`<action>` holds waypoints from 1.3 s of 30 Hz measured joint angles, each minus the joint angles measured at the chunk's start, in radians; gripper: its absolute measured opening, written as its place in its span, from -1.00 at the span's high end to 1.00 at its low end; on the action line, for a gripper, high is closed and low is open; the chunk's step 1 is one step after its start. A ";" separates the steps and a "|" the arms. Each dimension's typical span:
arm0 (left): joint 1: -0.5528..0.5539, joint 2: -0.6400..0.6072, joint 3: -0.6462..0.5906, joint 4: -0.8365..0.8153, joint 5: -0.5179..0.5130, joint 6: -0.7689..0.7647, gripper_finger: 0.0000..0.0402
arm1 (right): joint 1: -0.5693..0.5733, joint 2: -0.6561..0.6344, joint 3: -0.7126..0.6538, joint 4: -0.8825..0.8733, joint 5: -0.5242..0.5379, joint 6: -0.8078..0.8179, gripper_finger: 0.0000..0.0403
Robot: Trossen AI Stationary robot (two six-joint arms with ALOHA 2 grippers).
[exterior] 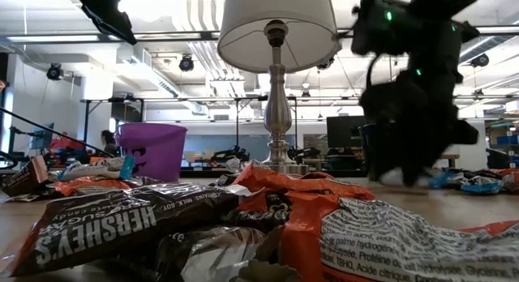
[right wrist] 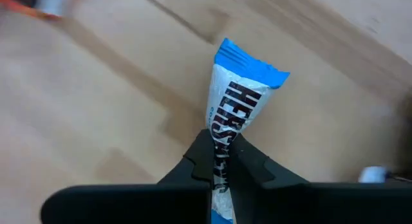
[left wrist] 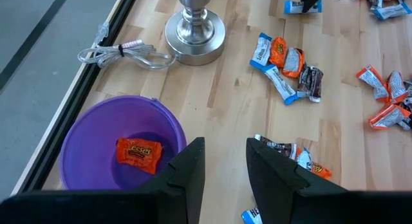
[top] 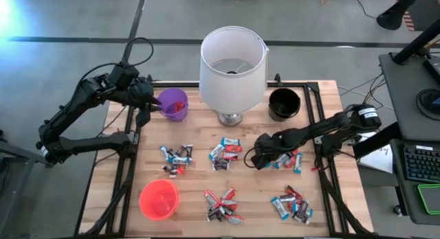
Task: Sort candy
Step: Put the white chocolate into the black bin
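Candy lies in several small piles on the wooden table (top: pixel 199 129): near the middle (top: pixel 225 152), left of it (top: pixel 177 158), and two at the near side (top: pixel 221 205) (top: pixel 292 205). My right gripper (top: pixel 263 158) stands at the right-hand pile (top: pixel 289 160), shut on a blue-and-white candy bar (right wrist: pixel 235 111). My left gripper (left wrist: pixel 225 163) hovers open by the purple cup (left wrist: pixel 119 143), which holds one orange candy (left wrist: pixel 137 153). Nothing is between its fingers. My right gripper pinches the blue-and-white bar about its middle (right wrist: pixel 222 143) between the two fingers (right wrist: pixel 257 166), which come down from above at a slant. The wrapper is squeezed narrow at the fingers. Its blue crimped end (right wrist: pixel 248 60) sticks out past the fingertips over the wood; whether it rests on the table I cannot tell.
A lamp with a white shade (top: pixel 232 60) stands at the far middle, its cord (left wrist: pixel 122 53) coiled beside its base. A black cup (top: pixel 284 104) stands at the far right, a red cup (top: pixel 159 199) at the near left. Black rails frame the table's edges.
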 joint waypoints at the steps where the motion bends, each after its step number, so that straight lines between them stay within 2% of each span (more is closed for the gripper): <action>1: 0.000 0.000 0.000 0.000 0.000 0.000 0.52 | 0.000 -0.010 0.013 0.001 0.000 0.003 0.93; 6: 0.000 0.000 0.000 -0.001 0.000 0.000 0.52 | 0.000 -0.064 0.092 -0.041 0.048 -0.025 0.94; 13: 0.000 0.000 0.000 -0.001 0.000 0.000 0.52 | -0.009 -0.146 0.244 -0.360 0.245 -0.031 0.94; 19: 0.000 0.000 0.000 -0.001 0.000 0.000 0.52 | -0.079 -0.232 0.319 -0.507 0.351 -0.073 0.94; 24: 0.000 0.000 0.000 -0.001 0.000 -0.009 0.52 | -0.187 -0.300 0.347 -0.525 0.400 -0.194 0.94; 31: 0.000 0.000 0.000 -0.001 0.000 -0.037 0.52 | -0.415 -0.343 0.335 -0.527 0.400 -0.354 0.94; 37: 0.000 0.000 0.000 -0.001 0.000 -0.037 0.52 | -0.617 -0.327 0.312 -0.524 0.384 -0.504 0.94; 39: 0.000 0.000 0.000 -0.001 0.000 -0.038 0.52 | -0.674 -0.319 0.311 -0.518 0.341 -0.542 0.94</action>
